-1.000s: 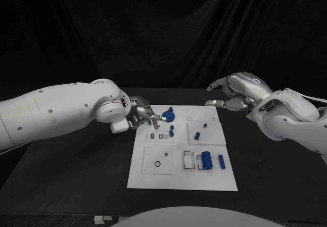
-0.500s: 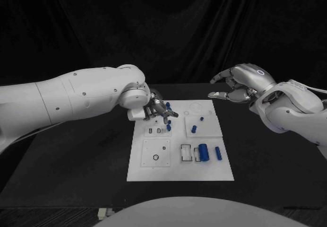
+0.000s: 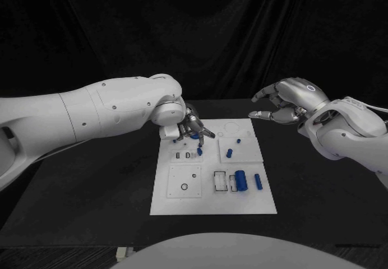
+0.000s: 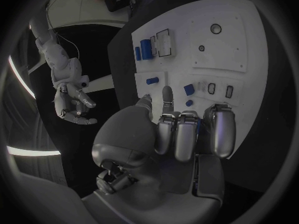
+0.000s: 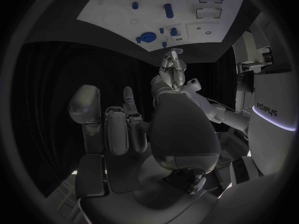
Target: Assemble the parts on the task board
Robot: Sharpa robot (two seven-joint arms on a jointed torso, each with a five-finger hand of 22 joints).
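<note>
The white task board point(image 3: 214, 193) lies in the middle of the black table. My left hand point(image 3: 192, 130) hangs over its far left corner, fingers curled down onto a round blue part point(image 3: 195, 135) that they mostly hide; whether they grip it is unclear. In the right wrist view that round part point(image 5: 147, 37) lies on the board by the left hand point(image 5: 173, 69). A thick blue cylinder point(image 3: 241, 180) and a slim blue peg point(image 3: 258, 180) stand near the right edge. My right hand point(image 3: 279, 106) hovers beyond the far right corner, fingers bent apart, holding nothing.
Small blue pegs point(image 3: 230, 152) point(image 3: 199, 151) stand in the board's middle rows, also seen from the left wrist point(image 4: 189, 89). Black-outlined slots point(image 3: 221, 180) and a ring hole point(image 3: 184, 186) mark the near half. The bulky left arm point(image 3: 105, 112) spans the table's left side.
The left arm has swung up and toward the board, bringing its hand from beside the round blue part to over it. The right hand has barely moved. The camera has shifted a little.
</note>
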